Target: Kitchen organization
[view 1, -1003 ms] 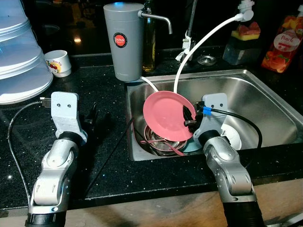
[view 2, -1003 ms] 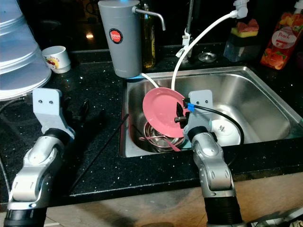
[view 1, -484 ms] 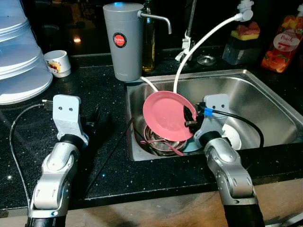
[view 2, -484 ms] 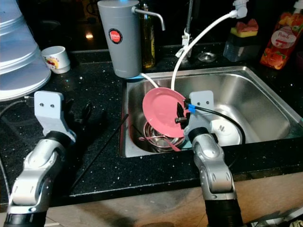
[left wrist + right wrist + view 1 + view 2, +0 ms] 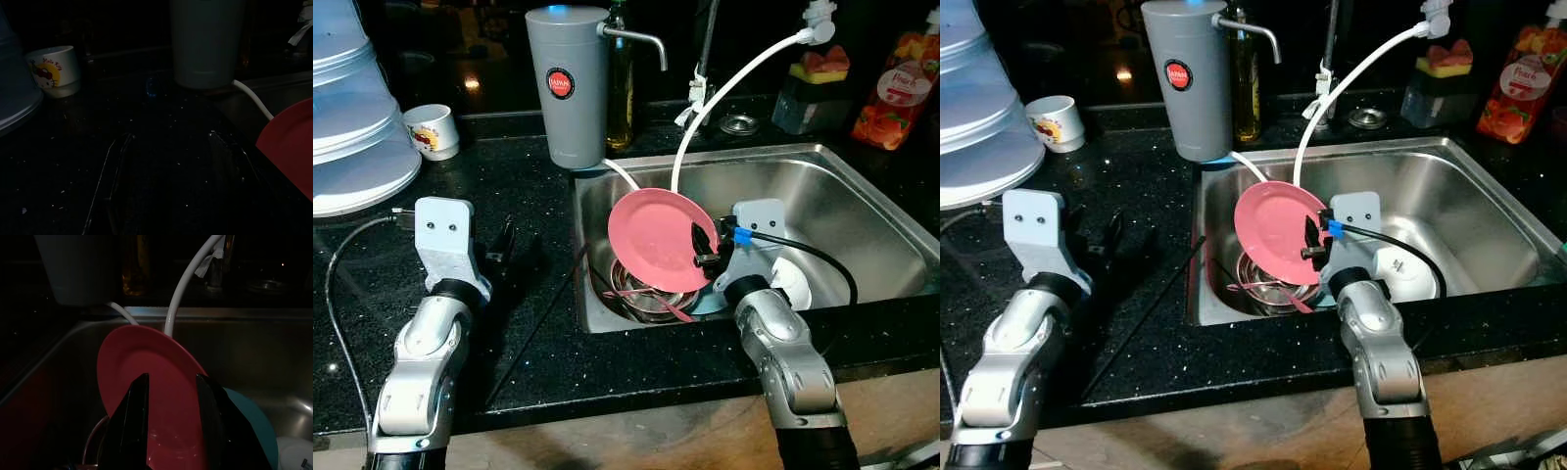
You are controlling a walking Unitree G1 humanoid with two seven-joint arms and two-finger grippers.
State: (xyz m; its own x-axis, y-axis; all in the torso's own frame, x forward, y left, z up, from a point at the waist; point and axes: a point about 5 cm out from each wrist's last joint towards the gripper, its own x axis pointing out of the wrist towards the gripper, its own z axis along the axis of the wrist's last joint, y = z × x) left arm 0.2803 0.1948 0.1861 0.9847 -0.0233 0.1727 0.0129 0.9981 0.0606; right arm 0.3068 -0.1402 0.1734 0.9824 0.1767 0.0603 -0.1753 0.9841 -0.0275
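The pink plate (image 5: pixel 658 238) stands tilted on edge at the centre of the frame, inside the steel sink (image 5: pixel 862 211), its lower rim over a metal bowl (image 5: pixel 651 299) and other dishes piled at the sink's left end; the right gripper (image 5: pixel 703 247) has its two black fingers spread apart in front of the plate's right part, as the right wrist view shows from behind. As a judgement, the organising is at an early stage: the plate is not yet gripped and still rests on the pile in the sink, and the metal bowl, a teal dish (image 5: pixel 249 416) behind the plate and a white bowl (image 5: pixel 793 282) lower right of it remain to be dealt with. The left gripper (image 5: pixel 501 247) hovers low over the black countertop (image 5: pixel 538 186) in the left half of the frame, its fingers spread apart with nothing between them. Just above the plate a white hose (image 5: pixel 724 93) arcs from the upper right down into the sink, and a thinner white tube runs past the plate's top edge, so lifting could snag either. Further out stand a grey water dispenser (image 5: pixel 570 83) at upper centre, a small white cup (image 5: pixel 433 130) at upper left, a stack of pale blue containers (image 5: pixel 352 117) at the far left edge, and a peach-labelled pouch (image 5: pixel 899 88) at upper right
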